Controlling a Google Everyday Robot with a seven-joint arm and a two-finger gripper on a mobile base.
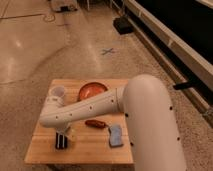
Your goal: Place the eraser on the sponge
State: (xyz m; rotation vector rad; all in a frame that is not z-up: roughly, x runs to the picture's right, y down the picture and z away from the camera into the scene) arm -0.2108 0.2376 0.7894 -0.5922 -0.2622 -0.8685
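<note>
The eraser point(61, 141), a black block with a pale stripe, lies near the front left of the wooden table point(85, 150). My gripper point(61, 133) hangs directly over it at the end of the white arm point(85, 110), touching or nearly touching its top. The blue-grey sponge point(115, 136) lies on the table to the right of the eraser, well over a hand's width away and partly beside the arm's large white body.
A dark red-brown oval object point(95, 123) lies between the eraser and the sponge. An orange bowl point(92, 91) and a white cup point(58, 92) stand at the back of the table. Polished floor surrounds the table, with a dark wall ledge on the right.
</note>
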